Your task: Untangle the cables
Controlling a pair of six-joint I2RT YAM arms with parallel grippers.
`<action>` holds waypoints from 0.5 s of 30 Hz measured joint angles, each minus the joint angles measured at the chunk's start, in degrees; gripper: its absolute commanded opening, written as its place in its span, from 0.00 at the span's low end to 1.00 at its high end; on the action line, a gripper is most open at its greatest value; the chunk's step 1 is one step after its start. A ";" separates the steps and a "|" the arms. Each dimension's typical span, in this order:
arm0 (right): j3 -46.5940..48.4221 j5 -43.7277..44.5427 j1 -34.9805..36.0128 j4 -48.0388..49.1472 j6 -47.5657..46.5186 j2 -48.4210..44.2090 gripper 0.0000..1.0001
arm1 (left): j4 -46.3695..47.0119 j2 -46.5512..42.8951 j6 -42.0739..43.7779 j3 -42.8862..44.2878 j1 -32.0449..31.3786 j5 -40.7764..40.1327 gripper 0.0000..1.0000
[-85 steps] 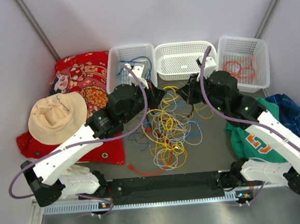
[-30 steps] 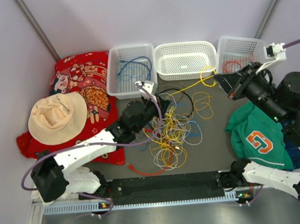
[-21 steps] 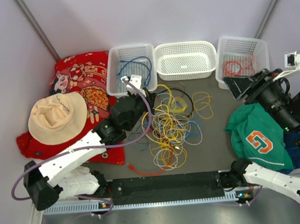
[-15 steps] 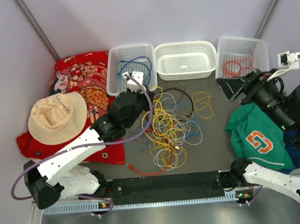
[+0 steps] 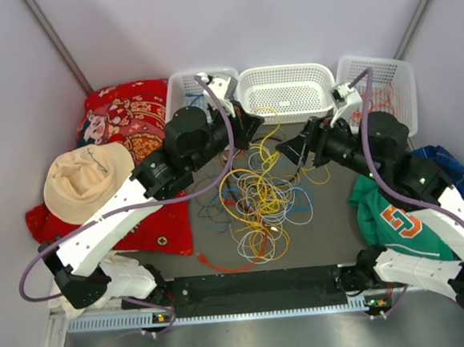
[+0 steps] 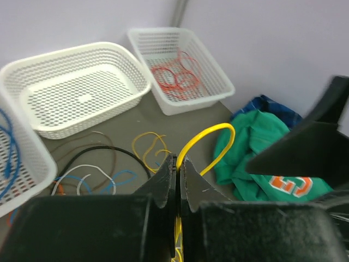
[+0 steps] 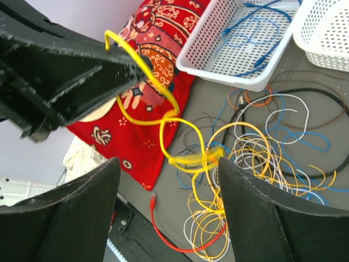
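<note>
The cables (image 5: 262, 197) lie in a tangled heap of yellow, white, blue and black loops in the middle of the table. My left gripper (image 5: 249, 132) hovers over the heap's far edge, shut on a yellow cable (image 6: 210, 136) that arches out past its tips (image 6: 178, 159). That yellow cable (image 7: 163, 123) hangs in loops from the left fingers down into the heap. My right gripper (image 5: 293, 148) faces it from the right, open, with nothing between its fingers (image 7: 168, 169).
Three white baskets stand along the back: the left one (image 5: 176, 93) holds blue cables, the middle one (image 5: 287, 113), the right one (image 5: 401, 120) holds red-orange cables. A red cloth (image 5: 123, 118) and hat (image 5: 88, 181) lie left, a green shirt (image 5: 396, 217) right. A red cable (image 5: 231, 266) lies near the front.
The right gripper has opened, let go of the stretched yellow cable and swung back from the right basket to the heap. The left gripper has risen toward the baskets with its yellow cable.
</note>
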 measured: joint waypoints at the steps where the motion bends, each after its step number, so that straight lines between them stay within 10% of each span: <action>1: -0.33 -0.44 0.00 0.66 -0.28 0.59 0.71 | -0.59 0.52 0.00 0.76 0.00 2.45 0.00; 9: -0.44 -0.22 0.00 5.55 -3.32 1.99 0.66 | -3.69 2.05 0.02 2.34 -0.07 13.81 0.00; 15: -0.44 2.03 0.00 6.80 -5.46 3.45 0.19 | -4.44 2.05 0.20 2.34 0.09 16.39 0.00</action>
